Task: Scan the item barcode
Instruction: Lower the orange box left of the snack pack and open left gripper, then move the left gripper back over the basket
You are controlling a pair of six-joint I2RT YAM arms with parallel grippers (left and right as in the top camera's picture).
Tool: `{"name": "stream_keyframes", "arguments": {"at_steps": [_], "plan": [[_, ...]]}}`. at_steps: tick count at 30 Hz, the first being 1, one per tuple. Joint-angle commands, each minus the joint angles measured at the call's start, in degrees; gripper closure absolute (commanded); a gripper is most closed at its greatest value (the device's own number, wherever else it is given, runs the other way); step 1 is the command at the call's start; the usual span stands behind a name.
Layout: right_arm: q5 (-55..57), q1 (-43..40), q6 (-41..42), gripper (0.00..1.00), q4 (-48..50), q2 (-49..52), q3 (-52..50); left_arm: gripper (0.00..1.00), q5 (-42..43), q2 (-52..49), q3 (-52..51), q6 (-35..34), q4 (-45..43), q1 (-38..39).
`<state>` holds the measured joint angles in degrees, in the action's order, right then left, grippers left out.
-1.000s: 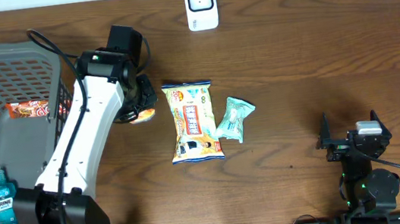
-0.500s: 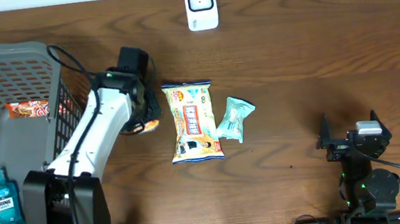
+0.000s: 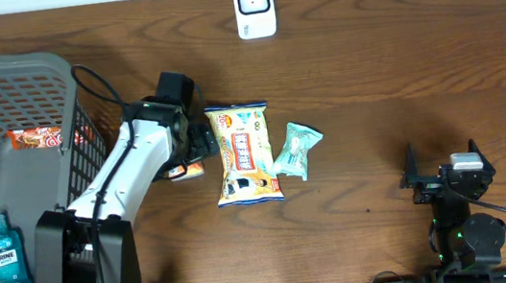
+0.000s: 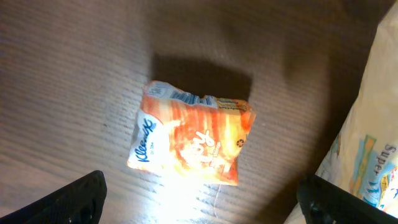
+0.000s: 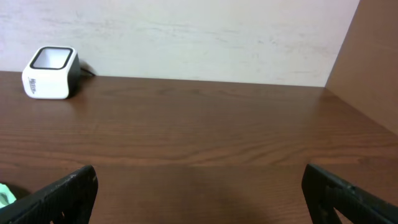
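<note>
The orange Kleenex pack [image 4: 193,140] lay flat and free on the bench [image 3: 398,66], just beside the big snack bag [image 3: 245,154] and well apart from the scanner [image 3: 254,6] at the far edge. The left jaws stood wide open over it, gripping nothing. The right jaws were open too and idle. A straight vertical move looked safest, so that neither finger dragged the soft pack or nudged the bag.
</note>
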<state>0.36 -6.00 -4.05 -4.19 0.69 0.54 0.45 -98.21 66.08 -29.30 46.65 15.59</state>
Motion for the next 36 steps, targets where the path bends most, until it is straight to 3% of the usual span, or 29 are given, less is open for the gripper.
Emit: {"name": "stream_keyframes", "arguments": {"at_steps": [1, 7, 16, 24, 28, 36], "plan": [[-0.33, -0.35, -0.74, 0.01, -0.07, -0.31, -0.22, 0.02, -0.96, 0.87, 1.53, 0.24, 1.55, 0.83], [-0.33, -0.33, -0.74, 0.01, -0.07, -0.31, -0.22, 0.02, -0.96, 6.49, 4.59, 2.36, 3.91, 0.87], [-0.33, -0.35, -0.74, 0.01, -0.07, -0.31, -0.22, 0.02, -1.33, 23.15, 9.29, 10.43, 3.3, 0.87], [-0.33, -0.35, -0.74, 0.01, -0.07, -0.31, -0.22, 0.02, -15.41, 34.75, 14.49, 11.02, 2.93, 0.07], [-0.33, -0.35, -0.74, 0.01, -0.07, -0.31, -0.22, 0.02, -20.85, 37.77, 15.65, 7.08, 2.93, -5.4], [-0.33, -0.35, -0.74, 0.01, -0.07, -0.31, -0.22, 0.02, -17.25, 37.29, 15.65, -2.54, 6.82, -25.66]]}}
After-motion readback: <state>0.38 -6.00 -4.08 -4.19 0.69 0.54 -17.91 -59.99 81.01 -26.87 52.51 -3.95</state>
